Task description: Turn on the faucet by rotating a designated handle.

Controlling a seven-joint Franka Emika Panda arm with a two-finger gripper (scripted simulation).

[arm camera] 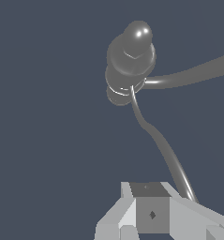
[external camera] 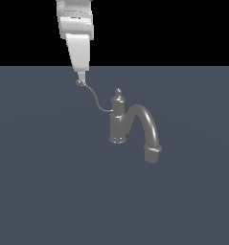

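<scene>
The faucet (external camera: 118, 122) stands upright in the exterior view, a dull grey body with a pointed finial cap (external camera: 118, 92) and a thick arched spout (external camera: 147, 122) that bends down to the exterior view's right. The thin S-curved handle (external camera: 94, 99) runs from the body up to a small round knob (external camera: 80, 82). My gripper (external camera: 81, 76) hangs straight down with its fingertips touching or just above that knob. It looks shut, with nothing between the fingers. In the wrist view the handle (arm camera: 160, 143) runs from the faucet (arm camera: 130, 58) to beside my gripper (arm camera: 148, 211).
A flat dark blue-grey floor (external camera: 44, 182) spreads around the faucet. Nothing else stands on it. The white arm link (external camera: 76, 33) comes down from the top of the exterior view.
</scene>
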